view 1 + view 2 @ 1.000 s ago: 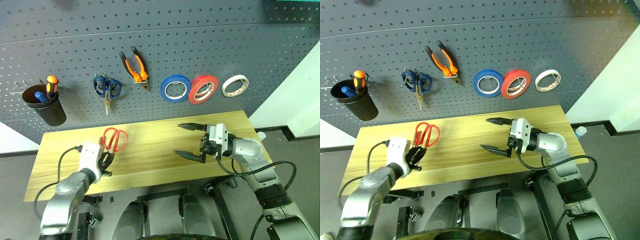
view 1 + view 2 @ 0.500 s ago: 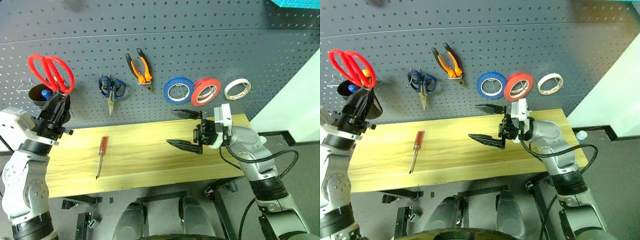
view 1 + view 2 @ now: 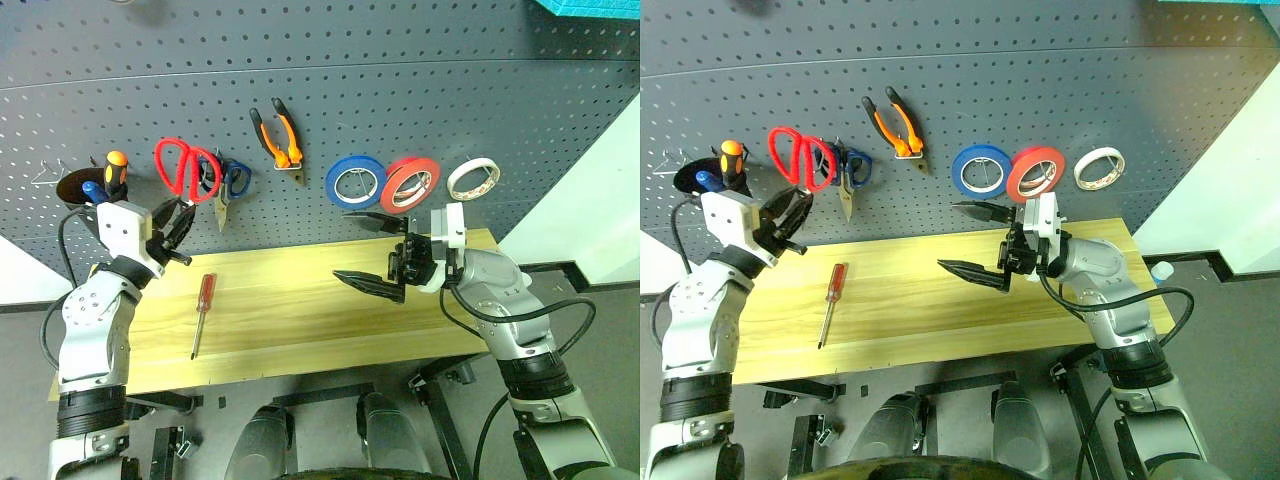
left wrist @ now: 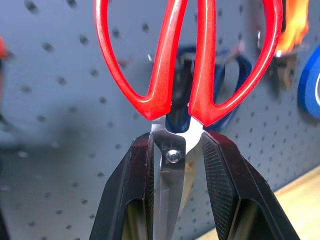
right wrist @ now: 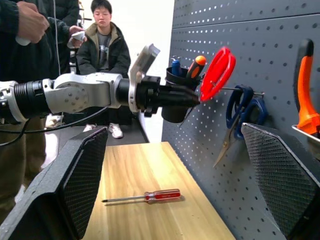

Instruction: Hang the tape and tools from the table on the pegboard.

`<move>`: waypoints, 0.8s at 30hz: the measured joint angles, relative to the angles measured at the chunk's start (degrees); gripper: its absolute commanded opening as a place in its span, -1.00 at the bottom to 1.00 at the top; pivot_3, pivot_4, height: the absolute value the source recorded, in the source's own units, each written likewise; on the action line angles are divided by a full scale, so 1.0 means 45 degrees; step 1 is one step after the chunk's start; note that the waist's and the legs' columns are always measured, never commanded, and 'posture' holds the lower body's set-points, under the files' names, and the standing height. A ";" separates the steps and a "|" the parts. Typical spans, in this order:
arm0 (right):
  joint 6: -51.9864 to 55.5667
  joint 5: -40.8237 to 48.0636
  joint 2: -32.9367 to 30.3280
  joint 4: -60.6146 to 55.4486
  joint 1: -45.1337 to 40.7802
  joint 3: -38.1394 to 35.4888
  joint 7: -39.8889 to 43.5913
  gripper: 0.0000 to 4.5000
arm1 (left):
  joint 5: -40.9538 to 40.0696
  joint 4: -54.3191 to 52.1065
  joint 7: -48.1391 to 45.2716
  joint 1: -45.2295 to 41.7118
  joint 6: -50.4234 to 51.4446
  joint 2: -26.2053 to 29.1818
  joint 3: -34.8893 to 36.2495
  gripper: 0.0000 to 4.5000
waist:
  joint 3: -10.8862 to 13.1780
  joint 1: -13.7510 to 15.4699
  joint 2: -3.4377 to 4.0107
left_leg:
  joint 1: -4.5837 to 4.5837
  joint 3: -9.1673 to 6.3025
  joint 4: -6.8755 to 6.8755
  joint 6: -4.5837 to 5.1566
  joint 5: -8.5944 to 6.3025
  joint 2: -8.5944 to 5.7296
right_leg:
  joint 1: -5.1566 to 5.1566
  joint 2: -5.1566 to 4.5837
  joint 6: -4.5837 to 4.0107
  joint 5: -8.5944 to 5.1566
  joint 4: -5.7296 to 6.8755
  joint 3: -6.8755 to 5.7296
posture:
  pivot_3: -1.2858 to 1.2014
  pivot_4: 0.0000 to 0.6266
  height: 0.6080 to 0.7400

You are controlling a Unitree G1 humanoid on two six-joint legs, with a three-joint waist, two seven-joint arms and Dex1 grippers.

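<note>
Our left hand (image 3: 178, 222) is clamped on the blades of the red-handled scissors (image 3: 185, 170), holding them up against the big dark grey perforated pegboard (image 3: 420, 90), handles right beside the blue-handled scissors (image 3: 228, 180) hanging there. Left of those we've got a black cup (image 3: 80, 195) with an orange-handled screwdriver (image 3: 114, 168) poking out. Further right hang the orange-and-black pliers (image 3: 278, 136), a blue tape roll (image 3: 353, 181), a red tape roll (image 3: 408, 183) and the small whitish tape ring (image 3: 472, 178). The slim red-handled screwdriver (image 3: 202, 308) lies on the light yellow wooden desk (image 3: 290, 310). Our right hand (image 3: 375, 252) hovers over the desk, fingers spread wide, holding nothing.
</note>
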 measured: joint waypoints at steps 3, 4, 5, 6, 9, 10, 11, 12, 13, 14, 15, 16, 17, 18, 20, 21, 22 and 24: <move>-0.0078 -0.0096 0.0001 0.0000 0.0004 -0.0056 -0.0042 1.00 | 0.0334 0.0940 -0.0030 -0.0211 -0.0094 0.0089 -0.0165 -0.38 | -0.0018 -0.0013 -0.0001 | -0.0001 0.0000 0.0000 0.0000 0.0000 0.0000 | 0.0000 0.0000 0.0005 0.0003 0.0000 0.0000 | 0.00 -0.77 1.00; -0.0087 -0.0104 0.0001 0.0000 0.0004 -0.0089 -0.0051 1.00 | 0.0378 0.1170 -0.0033 -0.0259 -0.0136 0.0089 -0.0197 -0.21 | -0.0020 -0.0008 -0.0002 | -0.0002 0.0000 0.0000 0.0000 0.0000 0.0000 | 0.0000 0.0000 0.0006 0.0003 0.0000 0.0000 | 0.00 -0.77 1.00; -0.0098 -0.0119 0.0000 0.0000 0.0005 -0.0105 -0.0053 1.00 | 0.0406 0.1403 -0.0049 -0.0326 -0.0247 0.0089 -0.0260 -0.09 | -0.0022 -0.0004 -0.0005 | -0.0002 0.0000 0.0001 0.0000 0.0000 0.0000 | 0.0000 0.0000 0.0008 0.0005 0.0000 0.0000 | 0.01 -0.77 1.00; -0.0111 -0.0152 0.0002 0.0000 0.0005 -0.0105 -0.0044 1.00 | 0.0404 0.1539 -0.0098 -0.0376 -0.0326 0.0087 -0.0314 0.04 | -0.0025 -0.0002 -0.0005 | -0.0002 0.0000 0.0002 0.0000 0.0000 0.0000 | 0.0000 0.0000 0.0011 0.0006 0.0000 0.0000 | 0.01 -0.77 1.00; -0.0125 -0.0216 0.0000 0.0000 0.0021 -0.0105 0.0035 1.00 | 0.0400 0.1711 -0.0163 -0.0446 -0.0610 0.0086 -0.0369 0.51 | -0.0033 0.0000 -0.0003 | -0.0002 0.0000 0.0002 0.0000 0.0000 0.0000 | 0.0000 -0.0001 0.0016 0.0010 0.0000 0.0000 | 0.01 -0.77 1.00; -0.0125 -0.0219 -0.0002 0.0000 0.0041 -0.0104 0.0076 1.00 | 0.0402 0.1765 -0.0173 -0.0438 -0.0788 0.0086 -0.0377 0.66 | -0.0037 0.0002 -0.0004 | -0.0001 -0.0001 0.0002 0.0000 0.0000 0.0000 | 0.0000 -0.0001 0.0016 0.0010 0.0000 0.0000 | 0.01 -0.77 1.00; -0.0109 -0.0207 -0.0018 -0.0002 0.0068 -0.0100 0.0143 1.00 | 0.0356 0.1811 -0.0228 -0.0404 -0.0943 0.0079 -0.0374 0.80 | -0.0039 0.0002 -0.0004 | -0.0001 0.0000 0.0002 0.0000 0.0000 0.0000 | 0.0000 -0.0001 0.0016 0.0010 0.0000 0.0000 | 0.00 -0.76 1.00; -0.0028 -0.0170 -0.0086 -0.0035 0.0143 -0.0091 0.0262 1.00 | 0.0135 0.1746 -0.0388 -0.0253 -0.1047 0.0045 -0.0346 0.80 | -0.0044 -0.0014 -0.0002 | -0.0001 0.0000 0.0002 0.0000 0.0000 0.0000 | 0.0000 -0.0001 0.0016 0.0010 0.0000 0.0001 | 0.00 -0.75 1.00; 0.0193 -0.0069 -0.0181 -0.0152 0.0278 -0.0089 0.0402 1.00 | -0.0276 0.1454 -0.0666 0.0120 -0.1041 -0.0031 -0.0251 0.80 | -0.0048 -0.0040 -0.0002 | 0.0001 0.0003 0.0001 0.0000 0.0000 0.0001 | 0.0000 -0.0001 0.0017 0.0010 -0.0002 0.0004 | 0.00 -0.75 1.00; 0.0418 0.0032 -0.0315 -0.0300 0.0450 -0.0067 0.0568 1.00 | -0.0689 0.1043 -0.0994 0.0671 -0.0933 -0.0054 -0.0197 0.80 | -0.0049 -0.0071 -0.0002 | 0.0000 0.0004 -0.0001 0.0001 -0.0001 0.0002 | -0.0001 -0.0001 0.0018 0.0009 -0.0003 0.0005 | 0.00 -0.73 1.00; 0.0604 0.0065 -0.0496 -0.0449 0.0639 -0.0047 0.0740 1.00 | -0.1009 0.0635 -0.1282 0.1295 -0.0723 -0.0038 -0.0132 0.80 | -0.0049 -0.0140 -0.0002 | -0.0004 0.0005 -0.0007 0.0005 -0.0003 0.0003 | -0.0005 -0.0002 0.0018 0.0008 -0.0008 0.0006 | 0.00 -0.73 1.00; 0.0745 0.0049 -0.0693 -0.0509 0.0810 -0.0004 0.0919 1.00 | -0.1249 0.0222 -0.1478 0.2098 -0.0380 0.0031 -0.0050 0.80 | -0.0049 -0.0210 -0.0002 | -0.0005 0.0005 -0.0009 0.0010 -0.0006 0.0003 | -0.0005 -0.0002 0.0020 0.0006 -0.0009 0.0006 | 0.01 -0.71 1.00; 0.0758 0.0027 -0.0790 -0.0524 0.0965 0.0011 0.1021 1.00 | -0.1363 -0.0034 -0.1565 0.2791 -0.0018 0.0135 -0.0022 0.80 | -0.0049 -0.0284 -0.0002 | -0.0002 0.0005 -0.0012 0.0012 -0.0007 0.0004 | -0.0005 -0.0002 0.0020 0.0006 -0.0011 0.0006 | 0.01 -0.70 1.00; 0.0755 -0.0010 -0.0847 -0.0516 0.1132 0.0006 0.1087 1.00 | -0.1362 -0.0205 -0.1554 0.3470 0.0467 0.0272 -0.0024 0.80 | -0.0048 -0.0320 -0.0001 | 0.0000 0.0005 -0.0013 0.0015 -0.0008 0.0006 | -0.0005 -0.0001 0.0021 0.0003 -0.0008 0.0006 | 0.02 -0.68 1.00; 0.0752 -0.0099 -0.0836 -0.0496 0.1221 0.0026 0.1116 1.00 | -0.1090 -0.0186 -0.0870 0.4131 0.1688 0.0440 -0.0013 0.98 | -0.0045 -0.0307 0.0000 | 0.0008 0.0004 -0.0007 0.0017 -0.0008 0.0007 | -0.0005 0.0001 0.0045 -0.0017 0.0017 0.0005 | 0.02 -0.66 1.00; 0.0745 -0.0109 -0.0827 -0.0493 0.1218 0.0025 0.1114 1.00 | -0.0999 -0.0146 -0.0334 0.4203 0.2443 0.0444 0.0032 0.99 | -0.0045 -0.0285 -0.0001 | 0.0010 -0.0003 0.0004 0.0019 -0.0007 0.0007 | 0.0000 0.0003 0.0041 -0.0035 0.0024 0.0003 | 0.03 -0.65 1.00; 0.0741 -0.0132 -0.0792 -0.0483 0.1210 0.0027 0.1115 1.00 | -0.0988 -0.0131 0.0208 0.4203 0.3244 0.0417 0.0128 0.99 | -0.0046 -0.0248 -0.0004 | 0.0014 -0.0016 0.0024 0.0020 -0.0006 0.0007 | 0.0013 0.0003 0.0017 -0.0047 0.0033 -0.0005 | 0.04 -0.64 1.00; 0.0704 -0.0225 -0.0760 -0.0416 0.1211 0.0033 0.1137 1.00 | -0.1167 -0.0126 0.1338 0.4001 0.4835 0.0114 0.0552 0.99 | -0.0046 -0.0211 -0.0004 | 0.0049 -0.0023 0.0046 0.0020 -0.0005 0.0005 | 0.0068 0.0003 0.0012 -0.0048 0.0033 -0.0008 | 0.04 -0.64 1.00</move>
